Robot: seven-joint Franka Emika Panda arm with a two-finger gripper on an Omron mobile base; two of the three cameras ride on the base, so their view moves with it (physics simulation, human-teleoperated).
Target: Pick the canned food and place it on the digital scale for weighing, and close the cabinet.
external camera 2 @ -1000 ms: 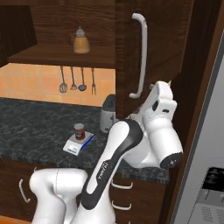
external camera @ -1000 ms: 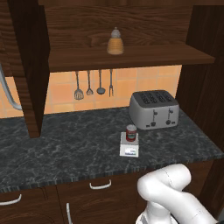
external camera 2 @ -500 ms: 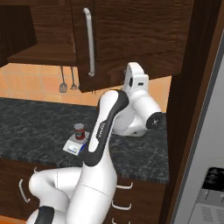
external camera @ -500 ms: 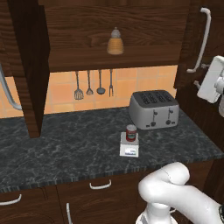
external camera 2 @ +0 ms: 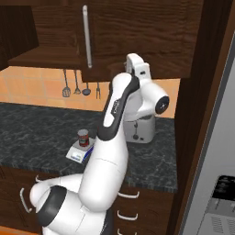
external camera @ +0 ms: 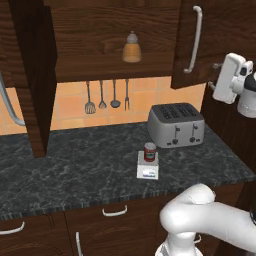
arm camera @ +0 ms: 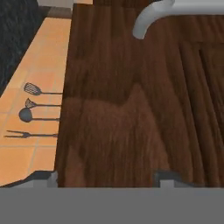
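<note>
Dark wood grain fronts the gripper (arm camera: 105, 177), its tips apart against the cabinet (external camera: 100, 45) door (arm camera: 131, 109); whether they press anything, I cannot tell. Just beyond hangs the silver bar handle (external camera: 194, 40). Below, the canned food (external camera: 149, 151) stands on the digital scale (external camera: 148, 170), near the toaster (external camera: 176, 124).

The white arm (external camera 2: 114, 151) rises from its round base, bends at a dark joint and reaches up high. The gripper (external camera: 216, 76) is up at the right, pointing left at flat brown wood. Its two dark fingertips (arm camera: 165, 177) stand apart, with nothing held between them.
</note>
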